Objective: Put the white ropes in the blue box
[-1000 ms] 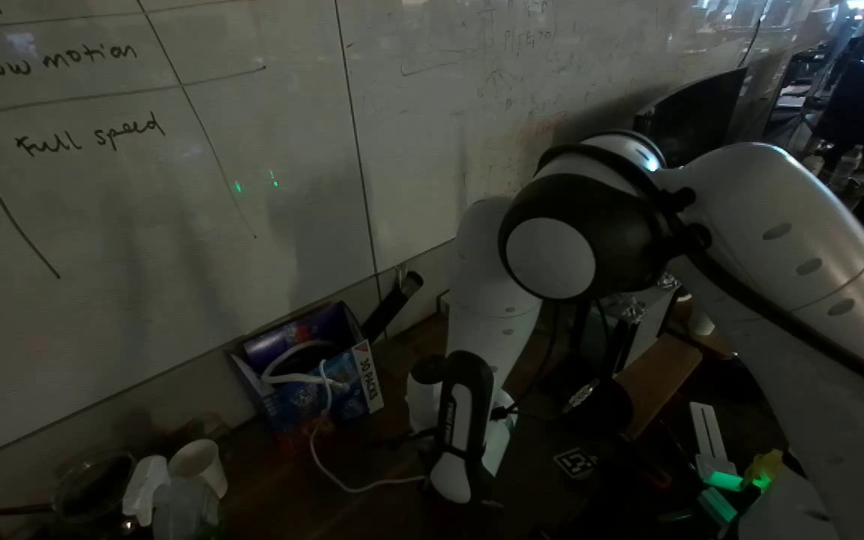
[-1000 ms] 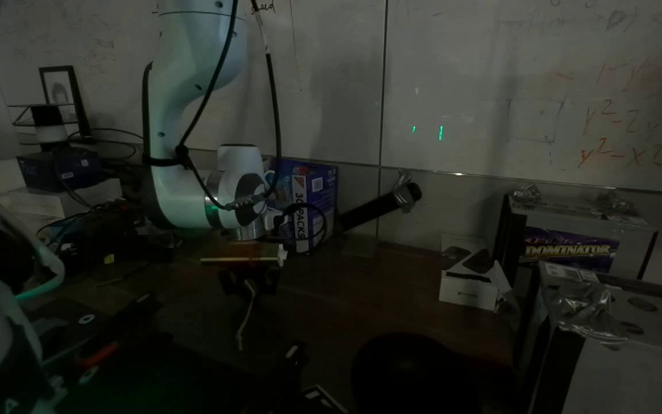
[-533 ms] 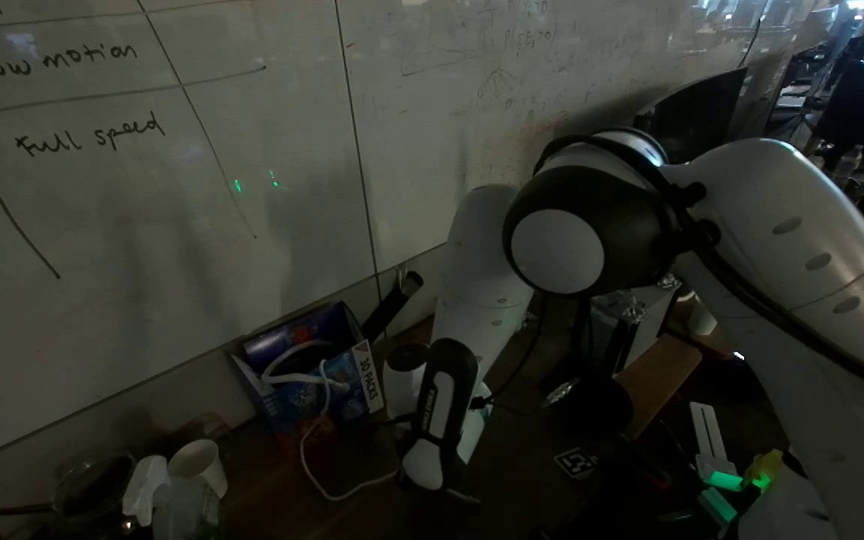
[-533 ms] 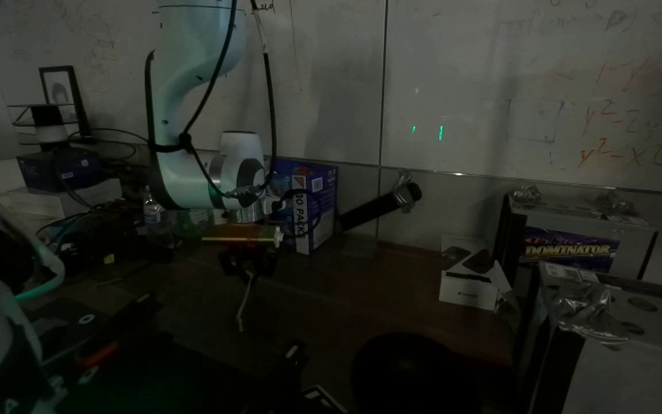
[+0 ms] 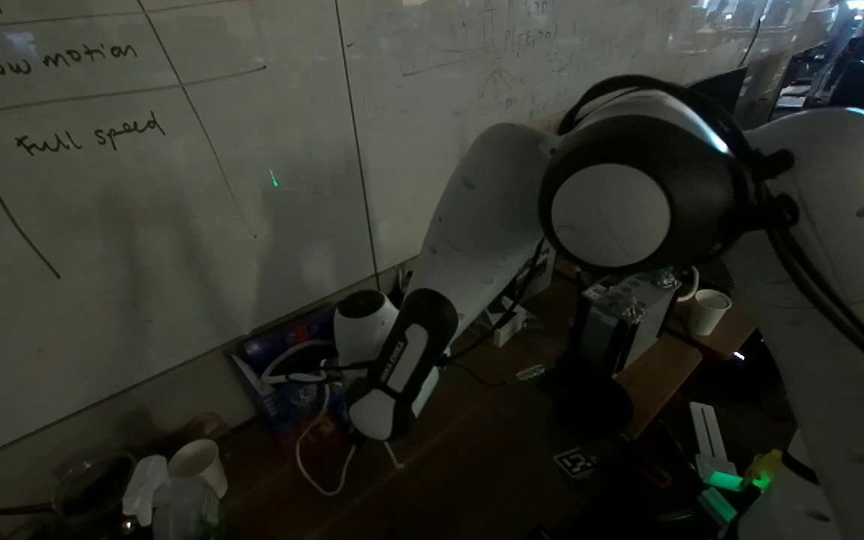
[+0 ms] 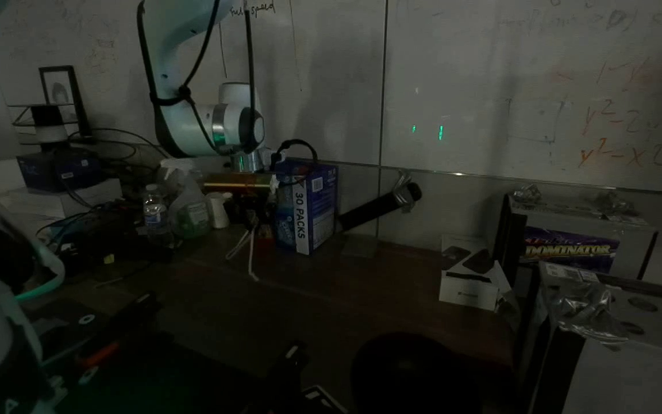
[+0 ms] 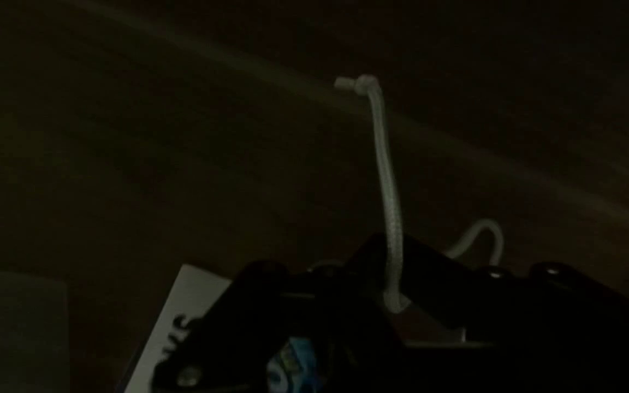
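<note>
The whiteboard (image 5: 199, 172) fills the back of the scene, the dark table (image 6: 342, 287) runs along under it, and here is the big white arm (image 5: 477, 217), bent right across the pair of them. Beneath the board sits the blue box (image 6: 315, 207), open at the top, "30 PACKS" printed along a pale edge. And look at the gripper (image 6: 252, 218): pointing down near the box, jaws drawn together, clamped on the white ropes (image 7: 386, 174)! Whether it touches the box, I can't tell. One stretch of cord curls in the box's mouth, spills over the front, sags in a slack loop outside and rises to the gripper. Beyond that a short free end dangles, and the wrist view picks out a little knot (image 7: 367, 84) by its tip.
</note>
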Motion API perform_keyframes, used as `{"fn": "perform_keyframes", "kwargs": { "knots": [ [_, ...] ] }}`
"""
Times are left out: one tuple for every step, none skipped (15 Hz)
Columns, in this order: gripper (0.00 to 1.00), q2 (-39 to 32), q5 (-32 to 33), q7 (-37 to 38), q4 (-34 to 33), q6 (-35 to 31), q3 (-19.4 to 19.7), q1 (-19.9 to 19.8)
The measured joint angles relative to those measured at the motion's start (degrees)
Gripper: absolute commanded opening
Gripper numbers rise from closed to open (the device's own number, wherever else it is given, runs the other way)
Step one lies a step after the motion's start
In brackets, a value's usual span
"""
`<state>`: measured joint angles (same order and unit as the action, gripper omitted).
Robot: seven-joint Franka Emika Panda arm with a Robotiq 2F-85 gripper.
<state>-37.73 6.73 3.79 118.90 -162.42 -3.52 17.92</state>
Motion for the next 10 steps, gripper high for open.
{"fn": "perform_keyframes", "kwargs": {
  "knots": [
    [0.09,1.49,0.00,1.39,-0.74,1.00,0.56,0.75],
    [0.09,2.94,0.00,2.83,-1.53,1.99,1.20,1.54],
    [0.09,4.24,0.08,4.23,-2.26,2.92,1.78,2.24],
    [0.09,5.36,0.33,5.68,-3.03,3.85,2.43,3.01],
    [0.09,6.26,0.82,7.25,-3.75,4.58,3.09,3.74],
    [0.09,6.95,1.39,8.83,-4.45,5.23,3.67,4.39],
    [0.09,7.52,1.96,10.36,-5.16,5.84,4.16,5.00],
    [0.09,7.98,2.63,11.95,-5.79,6.25,4.64,5.58],
    [0.09,8.26,3.48,13.66,-6.44,6.54,5.08,6.14],
    [0.08,8.50,4.06,15.11,-7.05,6.75,5.43,6.62]
  ]
}}
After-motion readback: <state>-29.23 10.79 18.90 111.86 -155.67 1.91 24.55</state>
